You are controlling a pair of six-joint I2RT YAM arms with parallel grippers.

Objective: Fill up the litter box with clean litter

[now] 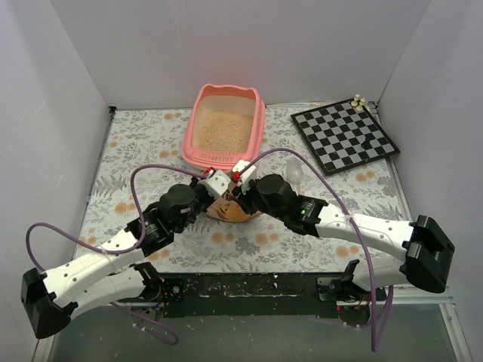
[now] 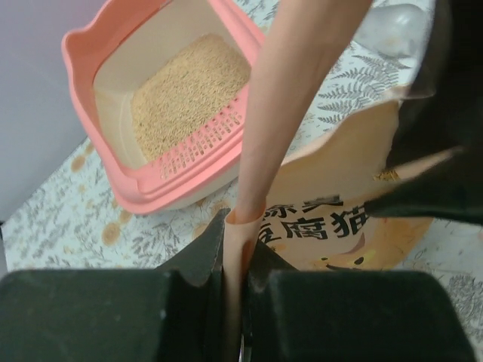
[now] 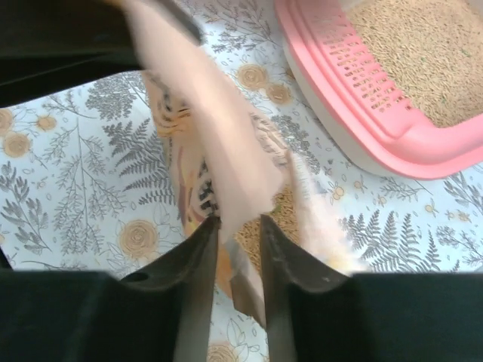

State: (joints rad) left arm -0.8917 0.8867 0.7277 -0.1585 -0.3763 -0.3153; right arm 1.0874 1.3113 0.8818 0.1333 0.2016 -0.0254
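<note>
The pink litter box (image 1: 198, 148) stands at the back centre with a layer of pale beige clean litter (image 1: 223, 128) in it. It also shows in the left wrist view (image 2: 98, 162) with its litter (image 2: 189, 90), and in the right wrist view (image 3: 355, 90). An orange-tan litter bag (image 1: 229, 211) stands just in front of the box. My left gripper (image 1: 214, 181) is shut on the bag's top edge (image 2: 249, 181). My right gripper (image 1: 242, 173) is partly open at the opposite edge (image 3: 226, 166). More litter (image 3: 273, 219) shows inside the bag's mouth.
A black-and-white chessboard (image 1: 343, 136) with a few pieces lies at the back right. A clear plastic scoop (image 1: 296, 172) lies on the floral cloth right of the bag. White walls close in the left, right and back sides.
</note>
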